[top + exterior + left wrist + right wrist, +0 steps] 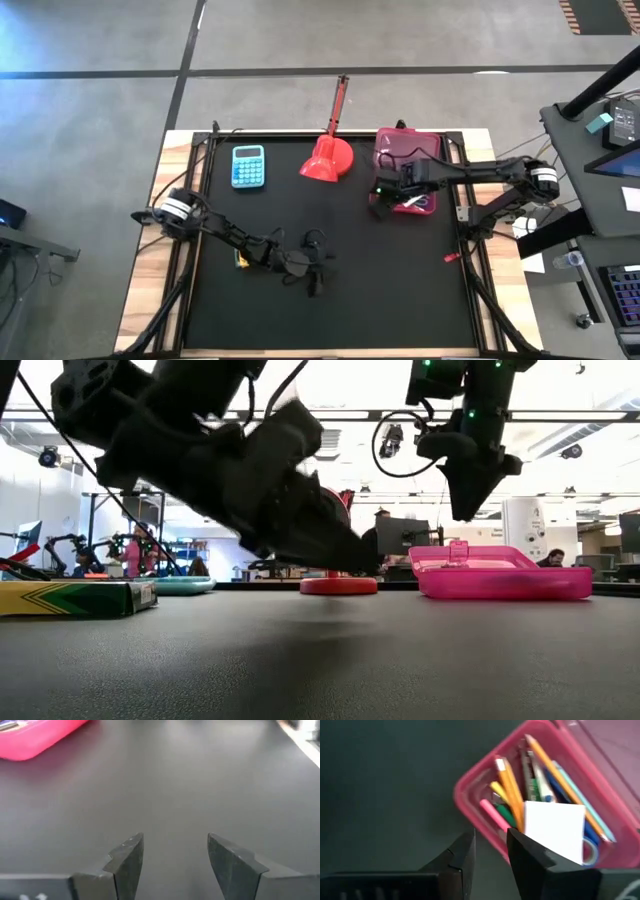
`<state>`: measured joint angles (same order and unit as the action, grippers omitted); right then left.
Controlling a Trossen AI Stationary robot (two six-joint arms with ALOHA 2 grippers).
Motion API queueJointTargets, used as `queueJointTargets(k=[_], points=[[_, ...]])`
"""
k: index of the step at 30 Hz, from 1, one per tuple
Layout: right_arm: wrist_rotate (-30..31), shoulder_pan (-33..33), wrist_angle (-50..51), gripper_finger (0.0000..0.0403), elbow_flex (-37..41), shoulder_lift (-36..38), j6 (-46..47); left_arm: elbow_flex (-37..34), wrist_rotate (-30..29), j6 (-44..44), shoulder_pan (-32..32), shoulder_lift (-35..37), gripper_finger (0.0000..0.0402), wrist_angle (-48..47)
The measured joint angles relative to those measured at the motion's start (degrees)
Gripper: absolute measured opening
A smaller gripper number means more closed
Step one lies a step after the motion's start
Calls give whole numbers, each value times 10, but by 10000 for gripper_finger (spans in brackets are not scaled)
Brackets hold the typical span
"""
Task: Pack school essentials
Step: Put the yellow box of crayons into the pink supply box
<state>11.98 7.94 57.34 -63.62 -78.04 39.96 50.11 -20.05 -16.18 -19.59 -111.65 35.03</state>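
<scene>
1. The right hand (pixel 490 852) hung over the near rim of the pink box (pixel 392 150) at the back right of the table (pixel 400 290), fingers only a narrow gap apart, nothing in them.
2. That box already had pencils (pixel 512 790), a white card (pixel 555 827) and blue scissors (pixel 592 847) inside.
3. The left hand (pixel 175 857) sat low over bare table near the middle, fingers wide and empty.
4. The crayon box (pixel 75 598) lay on the table just in front of the left arm, not in the box.
5. The calculator (pixel 248 166) and red desk lamp sat at the back.
</scene>
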Motion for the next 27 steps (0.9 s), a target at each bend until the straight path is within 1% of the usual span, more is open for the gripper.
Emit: queueJointTargets(k=[2, 5, 10, 14, 17, 23, 27], points=[[0, -17, -10, 99, 2, 0, -1, 0, 7, 0, -1, 14, 203, -22], [0, -44, -11, 94, 2, 0, -1, 0, 10, 0, -1, 42, 203, -81], [0, -94, -19, 87, 3, 0, 12, 0, 9, -31, -6, 104, 203, -231], [0, -137, -58, 88, 3, 0, 21, 0, 9, -75, -20, 164, 203, -355], [1, -169, -123, 91, 5, 0, 14, 0, 8, -113, -34, 207, 203, -443], [19, -226, -314, 85, 26, -1, -51, -9, 7, -208, -71, 276, 203, -584], [24, -250, -367, 78, 28, -1, -81, -9, 7, -290, -94, 317, 203, -699]])
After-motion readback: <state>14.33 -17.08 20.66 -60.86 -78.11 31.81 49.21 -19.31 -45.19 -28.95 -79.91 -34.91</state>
